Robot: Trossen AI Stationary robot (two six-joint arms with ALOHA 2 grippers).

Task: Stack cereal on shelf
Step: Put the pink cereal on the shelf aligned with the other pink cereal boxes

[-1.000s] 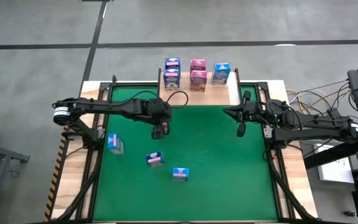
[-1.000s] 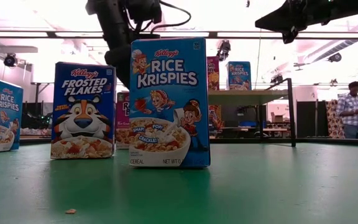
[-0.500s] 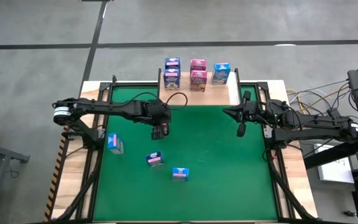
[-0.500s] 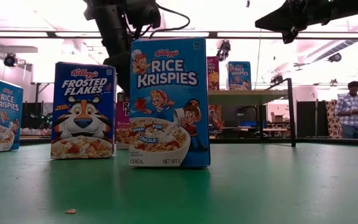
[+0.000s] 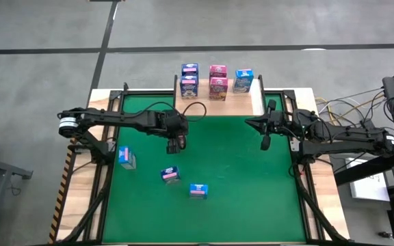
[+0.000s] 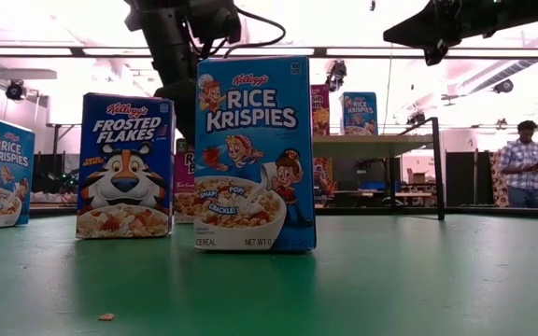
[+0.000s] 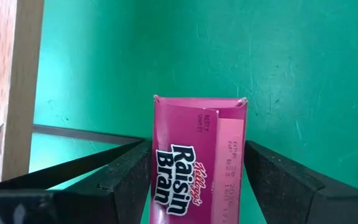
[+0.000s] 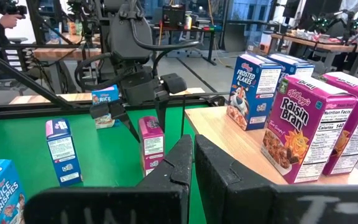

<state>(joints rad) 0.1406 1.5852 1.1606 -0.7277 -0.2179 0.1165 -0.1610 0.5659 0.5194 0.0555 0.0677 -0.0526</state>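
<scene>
My left gripper (image 5: pixel 175 143) stands over the green table's middle left, pointing down, part open around a pink Raisin Bran cereal box (image 7: pixel 197 155). That box also shows upright in the right wrist view (image 8: pixel 151 144) and behind the nearer boxes in the low view (image 6: pixel 183 187). The light-wood shelf (image 5: pixel 257 102) at the far edge carries several cereal boxes (image 5: pixel 217 87). Three more boxes stand on the table: light blue (image 5: pixel 126 157), dark blue (image 5: pixel 170 175) and light blue (image 5: pixel 198 190). My right gripper (image 5: pixel 265 141) is shut and empty above the table's right side. My left gripper has the pink box between its two open fingers (image 7: pixel 129 171), one on each of two opposite sides (image 7: pixel 157 180) near the top. The fingers come from above, pointing down. The box stands upright; its bottom looks to be on the table (image 8: pixel 152 173).
Black frame rails (image 5: pixel 104 171) run along the table's left and right sides. A cable loops (image 5: pixel 195 108) over the shelf's near edge. Open green surface (image 5: pixel 252 198) lies at the near right. A person (image 6: pixel 523 163) stands in the room beyond the table.
My left gripper has sunk a little over the pink box. The boxes have stayed where they were.
</scene>
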